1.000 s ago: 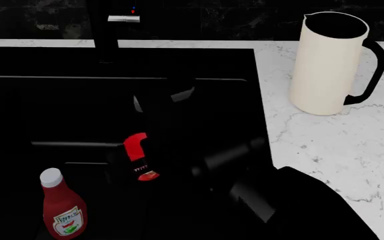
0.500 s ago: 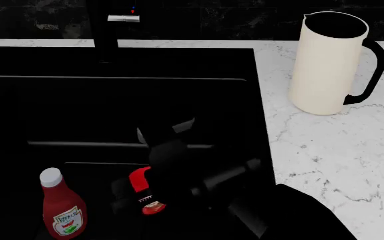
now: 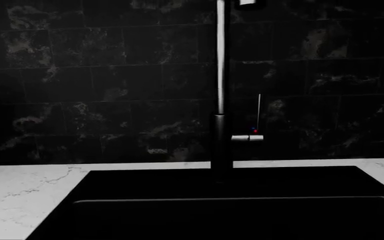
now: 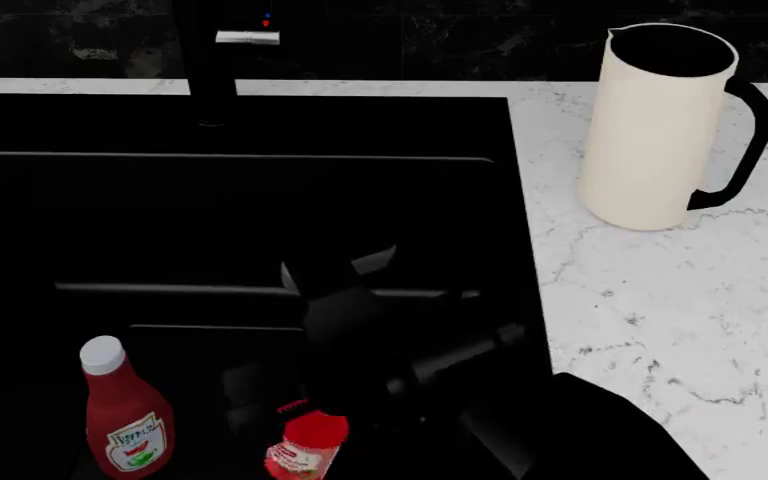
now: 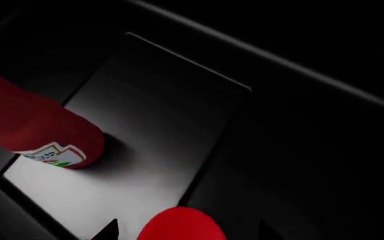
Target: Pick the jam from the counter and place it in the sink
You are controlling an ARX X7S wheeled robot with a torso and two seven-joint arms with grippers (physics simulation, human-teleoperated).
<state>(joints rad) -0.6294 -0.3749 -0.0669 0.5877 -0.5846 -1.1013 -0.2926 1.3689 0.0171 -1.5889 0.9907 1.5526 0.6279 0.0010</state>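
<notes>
The jam [image 4: 308, 446], a squat jar with a red lid, is tilted and dropping toward the floor of the black sink [image 4: 224, 200], to the right of the ketchup bottle. My right gripper [image 4: 307, 398] hangs just above it inside the basin. In the right wrist view the red lid [image 5: 182, 226] lies between the two dark fingertips [image 5: 108, 231], with a gap on each side, so the right gripper [image 5: 186, 232] is open. The left gripper is not visible in any view. The left wrist view looks at the sink [image 3: 212, 210] and faucet [image 3: 221, 100].
A red ketchup bottle [image 4: 124, 415] with a white cap stands in the sink at the left, and it also shows in the right wrist view [image 5: 35, 127]. A cream pitcher [image 4: 658, 125] stands on the marble counter [image 4: 678, 300] at the right. The black faucet [image 4: 211, 60] rises at the back.
My right gripper carried the jam down into the basin. The jar is now lower, tilted and still falling toward the sink floor, apart from the fingers.
</notes>
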